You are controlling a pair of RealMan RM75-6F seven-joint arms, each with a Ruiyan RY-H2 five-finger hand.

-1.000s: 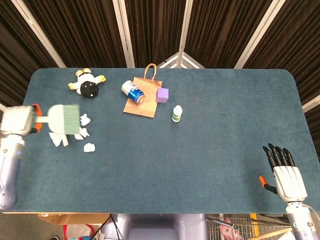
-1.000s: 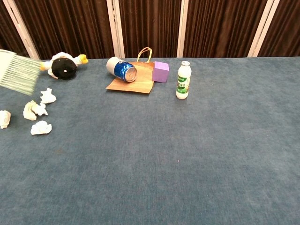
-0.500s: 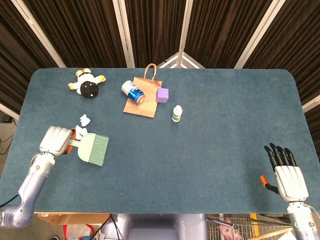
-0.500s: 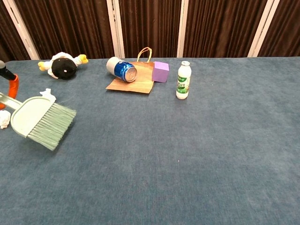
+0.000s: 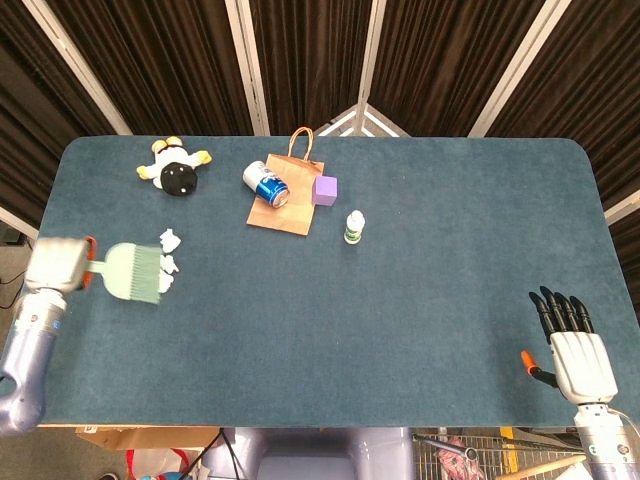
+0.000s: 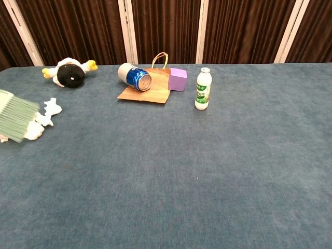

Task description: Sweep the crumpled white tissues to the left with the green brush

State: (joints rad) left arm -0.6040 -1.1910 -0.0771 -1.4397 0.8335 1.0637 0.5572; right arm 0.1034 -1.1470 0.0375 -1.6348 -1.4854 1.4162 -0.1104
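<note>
My left hand point(image 5: 55, 265) grips the handle of the green brush point(image 5: 133, 272) near the table's left edge. The brush head point(image 6: 15, 122) is blurred at the left border of the chest view. Its bristles touch crumpled white tissues point(image 5: 166, 267) on their right side. One tissue point(image 5: 170, 239) lies just beyond the brush, another point(image 6: 52, 107) shows beside the bristles, and a further one point(image 6: 35, 132) sits against them. My right hand point(image 5: 572, 340) rests open with fingers spread at the table's near right corner.
A black-and-white plush toy point(image 5: 176, 172) lies at the far left. A brown paper bag point(image 5: 284, 203) carries a blue can point(image 5: 266, 184), with a purple cube point(image 5: 324, 189) and a small white bottle point(image 5: 354, 227) beside it. The blue table point(image 5: 420, 300) ends just left of the brush.
The left hand drew the brush left across the tissue spot, from about mid-left to near the table's edge. The tissues now bunch at the bristles. The right hand stayed put.
</note>
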